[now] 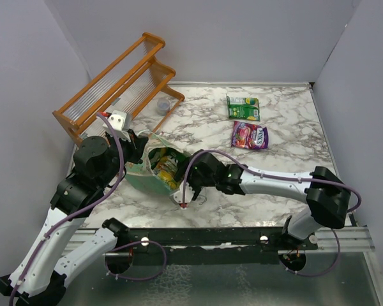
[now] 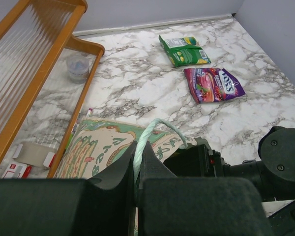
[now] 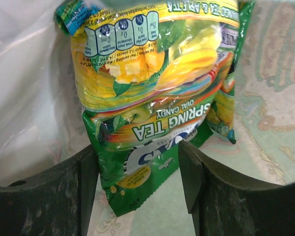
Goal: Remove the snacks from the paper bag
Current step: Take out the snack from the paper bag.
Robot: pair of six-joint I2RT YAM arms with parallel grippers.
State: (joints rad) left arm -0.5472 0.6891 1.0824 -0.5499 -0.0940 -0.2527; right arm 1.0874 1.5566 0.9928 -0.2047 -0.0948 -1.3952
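Here we are at the marble table (image 1: 293, 166), and the paper bag (image 1: 139, 178) lies tipped on its side at about 8 o'clock. Its mouth is turned toward 3 o'clock, and the orange rack (image 1: 118, 83) is up at 10 o'clock, not far off.

The left claw (image 2: 139, 160) is pinched right down on the string handle (image 2: 160, 124). Its fingers are together, with the cord squeezed between them and looping out over the top.

On the other side, the right claw (image 3: 137, 157) is nosed into the bag's mouth with its fingers spread wide apart. Between them sits the lower end of a yellow-green packet (image 3: 152, 73), glossy and lettered "Spring Tea". It reaches nearly from one finger to the other, though I can't tell whether either pad actually presses it. Tucked behind it at its 3 o'clock edge, a sliver of another green packet (image 3: 226, 105) peeks out, with the bag's cream lining all around.

Two snacks are out already. A green packet (image 1: 243, 107) lies flat at 1 o'clock on the table, with a purple-pink packet (image 1: 249, 135) just beside it toward 6 o'clock. The two aren't touching, and both are well apart from the bag.

Under the rack, a small clear cup (image 2: 78, 65) stands on the marble.
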